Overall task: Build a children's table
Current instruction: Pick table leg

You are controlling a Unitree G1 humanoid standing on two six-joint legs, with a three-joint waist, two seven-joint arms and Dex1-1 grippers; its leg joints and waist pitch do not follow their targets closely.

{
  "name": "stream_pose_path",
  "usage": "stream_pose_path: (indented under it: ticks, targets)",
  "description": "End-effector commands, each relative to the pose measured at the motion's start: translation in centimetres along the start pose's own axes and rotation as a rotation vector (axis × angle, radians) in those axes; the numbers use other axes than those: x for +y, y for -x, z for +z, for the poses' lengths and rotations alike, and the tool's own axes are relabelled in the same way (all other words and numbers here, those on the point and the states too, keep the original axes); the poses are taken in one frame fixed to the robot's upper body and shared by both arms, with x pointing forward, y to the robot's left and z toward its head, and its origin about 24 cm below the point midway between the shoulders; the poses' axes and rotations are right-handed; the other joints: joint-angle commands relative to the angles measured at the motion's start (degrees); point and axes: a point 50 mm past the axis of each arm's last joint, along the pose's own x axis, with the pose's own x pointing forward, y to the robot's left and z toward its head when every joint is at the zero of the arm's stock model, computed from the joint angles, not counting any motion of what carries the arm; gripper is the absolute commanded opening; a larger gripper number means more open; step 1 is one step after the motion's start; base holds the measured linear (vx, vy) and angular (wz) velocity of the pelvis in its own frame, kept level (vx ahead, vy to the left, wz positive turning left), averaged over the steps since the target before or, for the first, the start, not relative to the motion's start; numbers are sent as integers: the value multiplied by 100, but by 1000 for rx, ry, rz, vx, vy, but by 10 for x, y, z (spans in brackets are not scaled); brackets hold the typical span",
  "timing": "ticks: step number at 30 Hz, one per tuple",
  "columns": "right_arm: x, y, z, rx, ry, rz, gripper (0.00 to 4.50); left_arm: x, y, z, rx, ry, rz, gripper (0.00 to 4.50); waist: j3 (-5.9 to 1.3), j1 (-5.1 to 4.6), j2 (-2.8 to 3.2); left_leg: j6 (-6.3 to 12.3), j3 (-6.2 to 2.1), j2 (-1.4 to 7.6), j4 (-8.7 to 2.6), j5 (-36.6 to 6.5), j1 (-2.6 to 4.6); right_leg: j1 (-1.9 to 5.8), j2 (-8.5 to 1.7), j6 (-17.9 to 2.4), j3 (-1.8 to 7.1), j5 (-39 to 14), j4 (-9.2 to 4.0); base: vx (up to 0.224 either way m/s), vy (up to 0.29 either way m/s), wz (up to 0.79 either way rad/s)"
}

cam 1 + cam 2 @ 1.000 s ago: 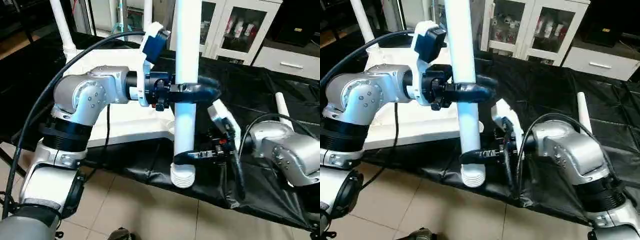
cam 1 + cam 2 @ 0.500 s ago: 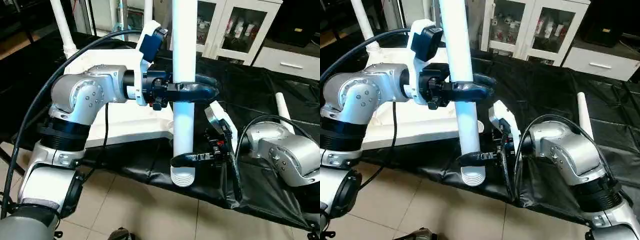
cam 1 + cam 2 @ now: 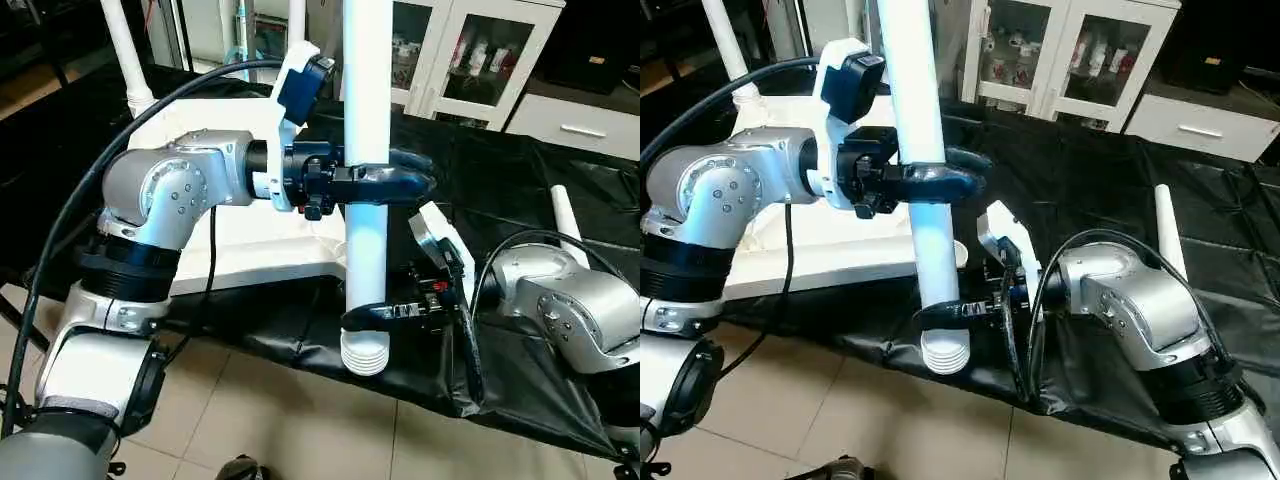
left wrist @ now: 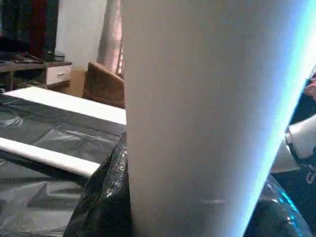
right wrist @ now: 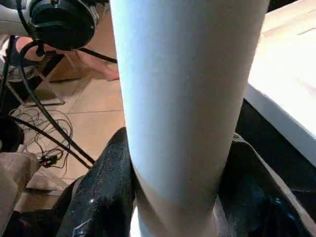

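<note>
You held the long white tapered plastic tube leg [image 3: 366, 120] upright just in front of the white square tabletop [image 3: 240, 235], left gripper [image 3: 385, 186] clamped mid-shaft and right gripper [image 3: 375, 316] clamped just above the threaded end, likely to hand it over from left to right.

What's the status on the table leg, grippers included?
Left gripper clamps upright leg mid-shaft. Right gripper grips above threaded end. Tabletop behind; nothing blocking.

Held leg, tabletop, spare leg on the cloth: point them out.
held leg [image 3: 366, 250], left eye view, mid-shaft between the grippers.
tabletop [image 3: 250, 245], left eye view, bare top.
spare leg [image 3: 565, 215], left eye view, upper shaft.
</note>
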Motion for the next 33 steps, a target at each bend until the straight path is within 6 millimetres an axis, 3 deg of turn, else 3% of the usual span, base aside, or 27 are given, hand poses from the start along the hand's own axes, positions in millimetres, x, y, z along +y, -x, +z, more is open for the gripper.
stream_pose_path:
  ticks: [1,8,10,12,13,14,15,16,21,22,23,25,26,28,29,30,31,32,33]
  targets:
    - [1,3,4,-25,13,-2,186,0,0,10,7,-7,16,246,-467,-13,19,-85,-101,286,-422,-898,127,304,-352,-1408,254,-728,-347,0,0,0]
    - [5,10,14,-76,42,-33,185,-1,6,6,11,29,2,309,-471,-1,75,-138,-108,282,-430,-999,139,305,-341,-1433,250,-667,-344,0,0,0]
    - [5,18,17,-103,53,-65,185,-2,10,6,5,46,-2,330,-473,4,128,-172,-115,280,-428,-1037,140,302,-336,-1474,247,-593,-330,0,0,0]
    - [6,22,19,-121,57,-83,185,-2,12,4,8,55,0,343,-475,2,114,-163,-113,274,-430,-1073,139,313,-328,-1498,246,-528,-332,0,0,0]
    - [6,26,21,-136,61,-112,185,-1,15,1,7,69,6,353,-477,2,185,-177,-120,273,-426,-1100,142,307,-331,-1503,245,-556,-325,0,0,0]
    - [7,29,23,-147,64,-133,185,0,17,-1,7,79,10,365,-470,-5,163,-176,-110,277,-435,-1133,148,303,-330,-1489,249,-595,-358,0,0,0]
    - [8,33,24,-153,67,-151,185,1,19,-2,-2,85,20,365,-470,-15,188,-184,-110,269,-433,-1189,146,314,-325,-1496,247,-648,-368,0,0,0]
    - [12,41,25,-156,71,-181,185,3,23,-5,-20,88,48,379,-471,-17,165,-175,-109,266,-428,-1176,145,324,-319,-1479,248,-661,-368,0,0,0]
    - [13,58,20,-160,58,-268,185,10,38,-8,-76,71,164,418,-477,-10,183,-133,-118,270,-423,-1172,126,327,-343,-1386,245,-918,-394,0,0,0]
    - [12,63,18,-165,48,-297,185,10,45,-10,-96,71,199,427,-476,-28,133,-127,-115,274,-428,-1169,121,330,-340,-1370,242,-943,-396,0,0,0]
    - [12,65,17,-166,45,-306,185,9,47,-11,-99,70,213,436,-467,-28,155,-120,-120,267,-430,-1190,117,325,-346,-1331,238,-1083,-408,0,0,0]
    - [13,77,9,-168,13,-383,185,7,69,-23,-114,57,352,448,-454,-48,74,-85,-114,282,-440,-1180,111,314,-351,-1242,247,-1250,-430,0,0,0]
    - [13,79,7,-169,5,-398,185,6,73,-27,-113,53,388,450,-469,-36,110,-101,-129,301,-441,-1142,118,319,-370,-1235,248,-1225,-401,0,0,0]
    - [8,81,-1,-162,-7,-499,185,10,86,-35,-109,36,567,450,-452,-56,42,-62,-114,304,-442,-1120,115,288,-352,-1158,250,-1289,-425,0,0,0]
    - [3,82,-5,-160,-10,-573,185,14,92,-41,-96,27,697,450,-454,-61,97,-112,-125,314,-449,-1129,124,261,-347,-1118,243,-1358,-422,0,0,0]
    - [1,82,-7,-160,-10,-603,185,16,94,-43,-86,18,750,450,-447,-77,47,-115,-115,303,-449,-1160,129,253,-341,-1080,239,-1447,-447,0,0,0]
    - [-6,80,-10,-164,-14,-671,185,21,98,-48,-65,3,860,450,-441,-70,71,-164,-117,296,-456,-1285,149,243,-354,-1016,241,-1673,-472,0,0,0]
    - [-10,79,-12,-165,-12,-726,185,24,99,-52,-64,-5,935,450,-437,-82,47,-200,-122,298,-468,-1308,151,232,-347,-950,242,-1728,-490,0,0,0]
    - [-18,77,-13,-182,-6,-810,185,28,101,-55,-63,-46,1063,450,-433,-72,60,-260,-133,323,-477,-1352,158,213,-350,-900,251,-1710,-493,0,0,0]
